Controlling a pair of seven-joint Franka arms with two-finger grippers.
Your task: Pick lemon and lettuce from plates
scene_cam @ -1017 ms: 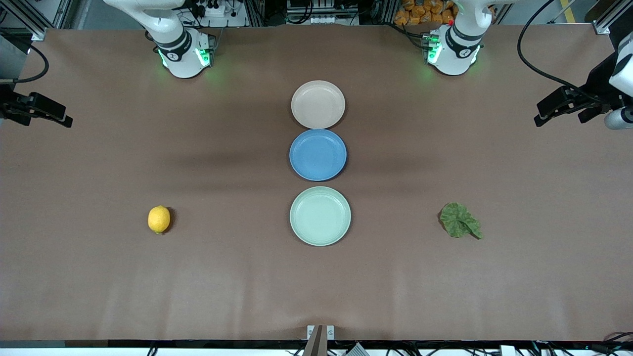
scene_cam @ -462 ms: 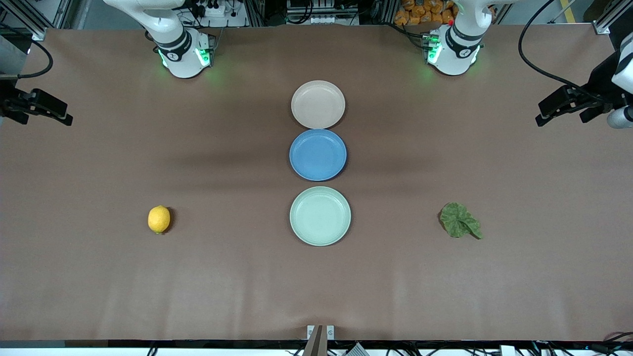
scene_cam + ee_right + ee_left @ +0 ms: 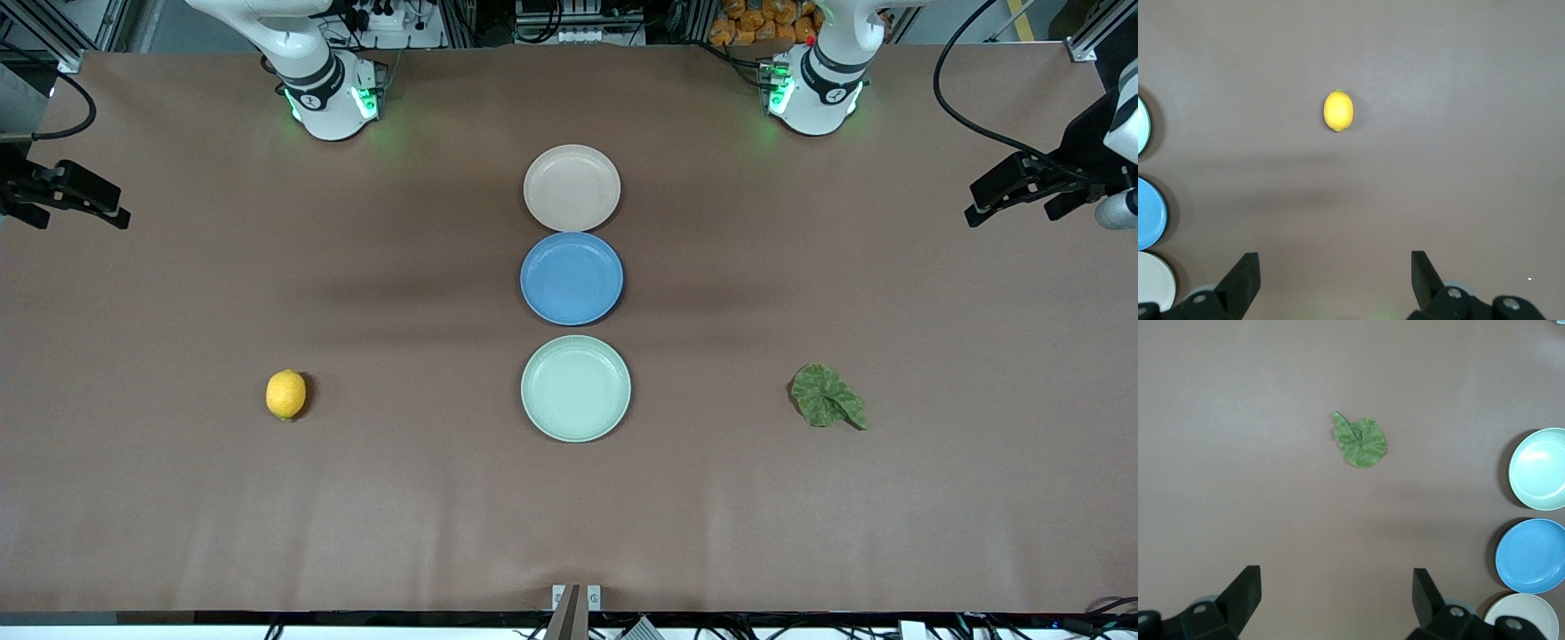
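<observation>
The lemon (image 3: 285, 394) lies on the bare table toward the right arm's end, level with the mint green plate (image 3: 575, 388); it also shows in the right wrist view (image 3: 1338, 111). The lettuce (image 3: 827, 396) lies on the table toward the left arm's end and shows in the left wrist view (image 3: 1361, 443). The beige plate (image 3: 572, 188) and the mint plate hold nothing. My left gripper (image 3: 1009, 212) hangs open and empty over the table's left-arm end (image 3: 1336, 587). My right gripper (image 3: 80, 216) hangs open and empty over the right-arm end (image 3: 1335, 267).
A blue plate (image 3: 572, 278) lies between the beige and mint plates, the three in a row down the table's middle. The two arm bases stand at the table's edge farthest from the front camera.
Both grippers have stayed nearly still. The lemon, lettuce and plates have not moved.
</observation>
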